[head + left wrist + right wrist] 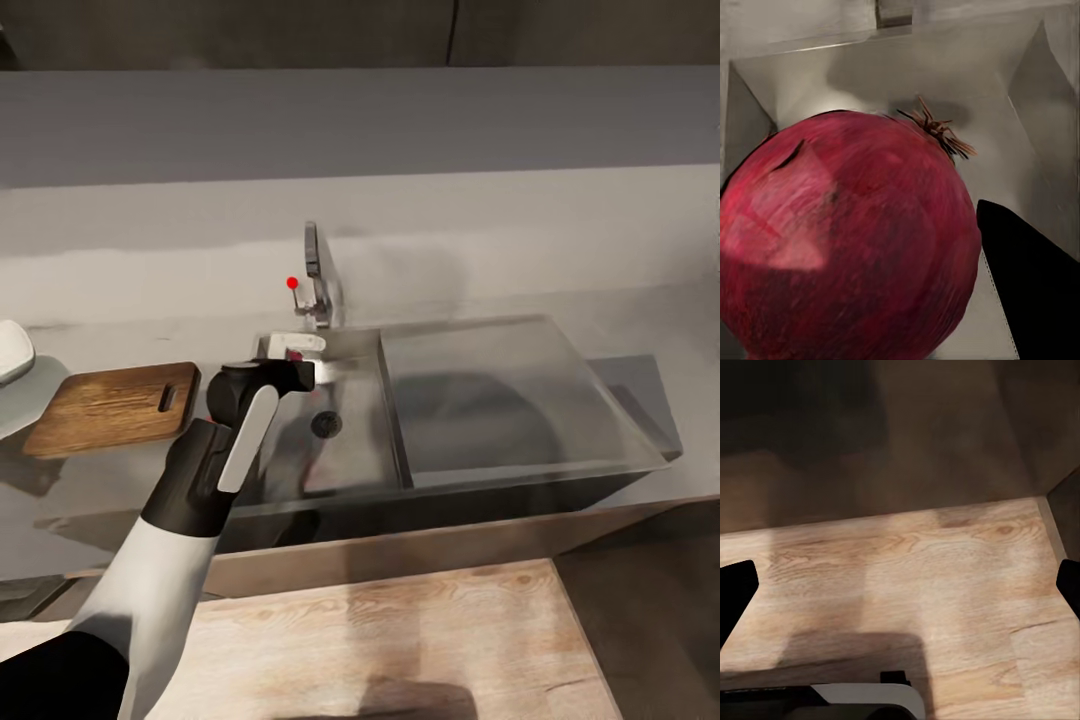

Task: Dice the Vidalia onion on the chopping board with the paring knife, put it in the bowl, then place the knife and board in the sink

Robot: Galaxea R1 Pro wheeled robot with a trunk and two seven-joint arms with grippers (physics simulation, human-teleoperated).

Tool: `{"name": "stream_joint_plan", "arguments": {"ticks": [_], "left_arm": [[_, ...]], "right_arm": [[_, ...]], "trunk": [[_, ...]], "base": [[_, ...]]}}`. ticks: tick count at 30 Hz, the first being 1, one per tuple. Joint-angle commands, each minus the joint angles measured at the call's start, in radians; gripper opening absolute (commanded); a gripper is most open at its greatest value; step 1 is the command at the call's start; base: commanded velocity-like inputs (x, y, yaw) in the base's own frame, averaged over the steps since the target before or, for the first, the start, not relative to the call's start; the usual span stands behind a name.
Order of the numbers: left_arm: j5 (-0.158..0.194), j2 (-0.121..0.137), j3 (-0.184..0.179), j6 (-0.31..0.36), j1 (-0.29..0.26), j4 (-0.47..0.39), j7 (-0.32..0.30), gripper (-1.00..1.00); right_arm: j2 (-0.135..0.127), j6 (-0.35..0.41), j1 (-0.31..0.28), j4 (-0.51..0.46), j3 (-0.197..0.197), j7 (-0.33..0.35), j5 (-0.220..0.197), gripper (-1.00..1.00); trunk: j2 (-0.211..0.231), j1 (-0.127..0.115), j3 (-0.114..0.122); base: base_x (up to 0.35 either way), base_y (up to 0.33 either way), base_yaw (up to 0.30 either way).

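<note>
In the head view the left arm reaches up from the lower left of the frame, and its jaws (268, 372) dip into the left end of the sink (480, 400), just below the chrome faucet (314, 272) with its red knob (292, 283). The round drain (326, 424) sits right of the wrist, near the frame's centre. The chopping board (112, 407) lies on the grey counter (560, 240) at mid-left, touching nothing but the counter, its oval slot at the end nearer the sink. A white rim of the bowl (12, 350) pokes in at the far left edge, just above the board.

In the left wrist view the Vidalia onion (847, 240) fills most of the frame, dark red with a dry root tuft at its upper right, the grey sink walls behind it. 1 black fingertip (1035, 292) stands at lower right, close against the onion; whether the left jaws are pressing on the onion cannot be told.

In the right wrist view the right jaws (900, 596) stand apart, 2 black fingertips at the left and right edges, holding nothing, above a light wooden floor (915, 577).
</note>
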Motion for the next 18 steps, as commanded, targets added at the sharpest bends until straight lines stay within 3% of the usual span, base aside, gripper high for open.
{"name": "stream_joint_plan", "arguments": {"ticks": [1,8,18], "left_arm": [[0.011,0.0,-0.001,0.003,-0.001,-0.005,0.01,-1.0],[0.011,0.001,0.0,0.003,-0.001,-0.031,0.01,-1.0],[0.011,0.002,0.0,0.003,-0.001,-0.046,0.01,-1.0]], "right_arm": [[0.001,0.0,0.0,-0.001,-0.001,-0.005,0.008,1.0],[0.001,0.0,0.0,0.001,-0.001,-0.005,0.008,1.0],[0.001,0.0,0.0,0.002,-0.001,-0.005,0.008,1.0]], "trunk": [[-0.002,0.001,0.0],[-0.002,0.001,0.011],[-0.002,0.001,0.027]], "base": [[-0.019,0.002,0.0],[-0.005,0.06,0.0],[0.0,0.279,0.0]]}}
